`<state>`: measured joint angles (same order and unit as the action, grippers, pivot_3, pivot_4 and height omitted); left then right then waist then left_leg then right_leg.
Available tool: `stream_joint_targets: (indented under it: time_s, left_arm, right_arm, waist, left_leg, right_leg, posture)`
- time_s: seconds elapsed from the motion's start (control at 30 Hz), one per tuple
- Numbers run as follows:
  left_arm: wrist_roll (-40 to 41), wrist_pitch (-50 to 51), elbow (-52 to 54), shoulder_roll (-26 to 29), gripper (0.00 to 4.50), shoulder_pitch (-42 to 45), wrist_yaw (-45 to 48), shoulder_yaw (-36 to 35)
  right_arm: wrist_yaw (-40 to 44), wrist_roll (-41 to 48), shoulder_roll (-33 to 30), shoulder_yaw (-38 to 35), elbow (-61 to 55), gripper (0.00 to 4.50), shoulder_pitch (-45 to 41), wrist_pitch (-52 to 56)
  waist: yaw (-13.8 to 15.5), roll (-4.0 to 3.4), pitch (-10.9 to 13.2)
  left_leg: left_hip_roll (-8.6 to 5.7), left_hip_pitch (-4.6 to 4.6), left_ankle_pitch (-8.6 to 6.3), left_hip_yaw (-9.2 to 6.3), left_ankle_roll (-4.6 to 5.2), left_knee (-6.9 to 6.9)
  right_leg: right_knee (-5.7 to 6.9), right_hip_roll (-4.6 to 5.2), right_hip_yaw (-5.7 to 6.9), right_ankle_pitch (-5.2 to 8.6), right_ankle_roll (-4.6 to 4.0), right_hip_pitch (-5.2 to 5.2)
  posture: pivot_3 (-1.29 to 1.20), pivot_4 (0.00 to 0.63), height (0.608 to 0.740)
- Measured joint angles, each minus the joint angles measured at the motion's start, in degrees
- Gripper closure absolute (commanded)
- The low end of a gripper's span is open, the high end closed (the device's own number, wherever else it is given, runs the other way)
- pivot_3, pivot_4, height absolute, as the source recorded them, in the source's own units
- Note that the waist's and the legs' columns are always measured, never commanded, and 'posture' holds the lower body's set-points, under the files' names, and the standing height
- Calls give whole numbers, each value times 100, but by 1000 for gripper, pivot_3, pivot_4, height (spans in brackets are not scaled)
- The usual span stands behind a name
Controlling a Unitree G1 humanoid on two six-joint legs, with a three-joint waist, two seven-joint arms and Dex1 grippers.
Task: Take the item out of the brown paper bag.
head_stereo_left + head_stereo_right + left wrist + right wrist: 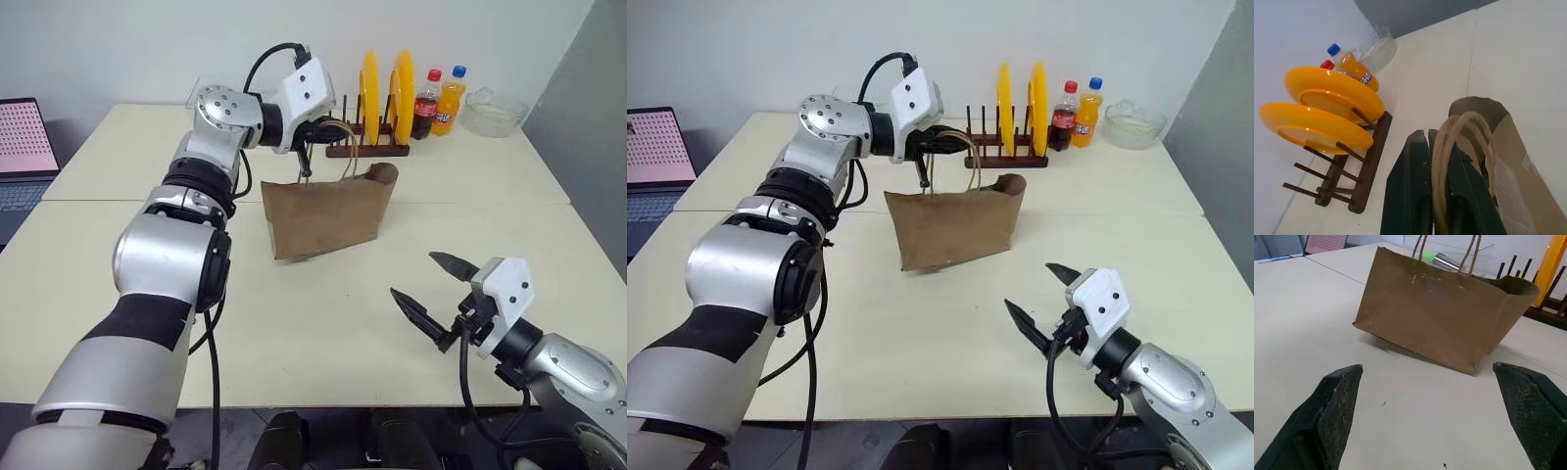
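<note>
The brown paper bag (328, 215) stands mid-table, slightly tilted, with one bottom edge off the surface in the right wrist view. My left gripper (318, 132) hovers above its far rim, shut on the beige cord handles (1459, 132), which loop over its black fingers (1410, 166). A green and silver item (1442, 260) peeks out of the bag's open top. My right gripper (416, 277) is open near the table's front right, a short way in front of the bag (1435, 313), with nothing between its fingers.
A wooden plate rack (367, 147) with two yellow plates (402, 96) stands just behind the bag. A cola bottle (425, 103), an orange soda bottle (450, 100) and a clear bowl (495, 110) sit at the back right. A laptop (24, 147) is at the far left.
</note>
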<state>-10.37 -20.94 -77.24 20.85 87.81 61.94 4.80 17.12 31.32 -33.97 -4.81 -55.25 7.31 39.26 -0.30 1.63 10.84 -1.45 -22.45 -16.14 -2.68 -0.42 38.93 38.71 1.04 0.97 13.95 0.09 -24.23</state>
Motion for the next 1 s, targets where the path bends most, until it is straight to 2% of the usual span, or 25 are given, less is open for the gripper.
stream_joint_targets:
  time_s: [0.43,1.0]
  left_arm:
    - [-561,-364,-113,1,4409,28,-1019,155]
    - [-904,-825,-161,-82,4409,173,-1526,207]
  right_arm:
    - [-142,-74,-1,159,-3,0,-196,74]
    - [-248,137,-111,157,-4,0,-265,136]
  waist:
    - [0,0,0]
    - [1,1,1]
  left_leg:
    - [-1,1,0,0,0,0]
    - [-1,2,0,1,0,1]
  right_leg:
    - [2,0,0,0,0,0]
    - [8,1,-1,0,0,0]
  posture:
    - [0,150,740]
    - [0,150,740]
